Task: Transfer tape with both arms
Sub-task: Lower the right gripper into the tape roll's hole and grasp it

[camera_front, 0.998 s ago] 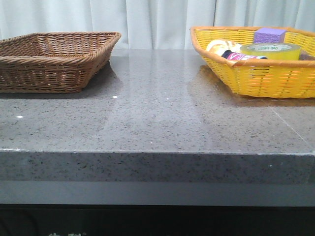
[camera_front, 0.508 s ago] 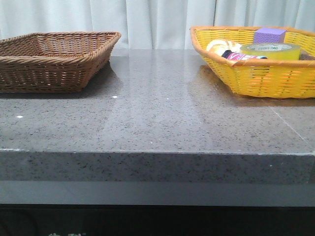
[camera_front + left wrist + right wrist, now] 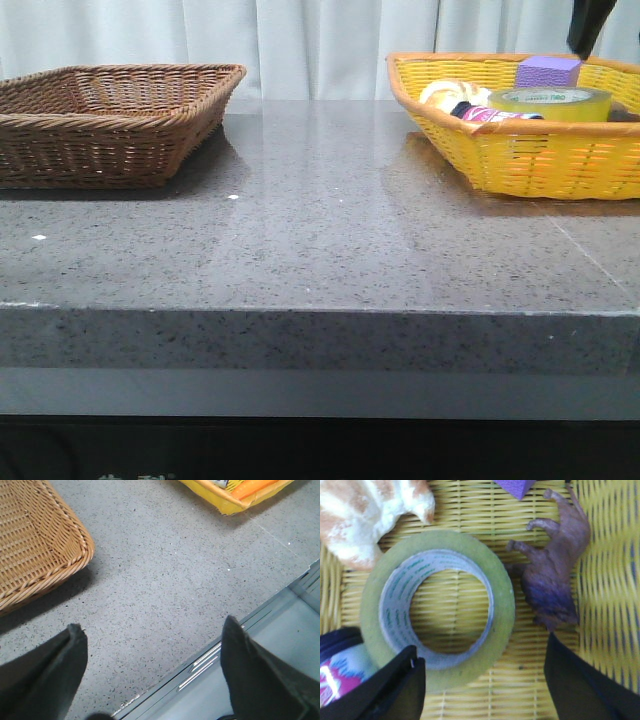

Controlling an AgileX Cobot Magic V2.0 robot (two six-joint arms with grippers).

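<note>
Left gripper (image 3: 150,675) with its two dark fingers spread wide, nothing between them. Right gripper (image 3: 482,680) likewise spread wide, pointing down at a slant; its arm (image 3: 590,25) shows as a dark shape.

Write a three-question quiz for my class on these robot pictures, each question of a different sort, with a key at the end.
1. True or false: the tape stands on its edge in the yellow basket.
2. Multiple choice: in the left wrist view, what lies beneath the left gripper? A) the brown basket; B) bare table near its front edge; C) the purple cube.
3. Short answer: what is the right gripper doing?

Key
1. False: it lies flat, its hole facing up.
2. B
3. It hovers open over the tape, one finger by the roll's rim, the other well outside it, gripping nothing.
</note>
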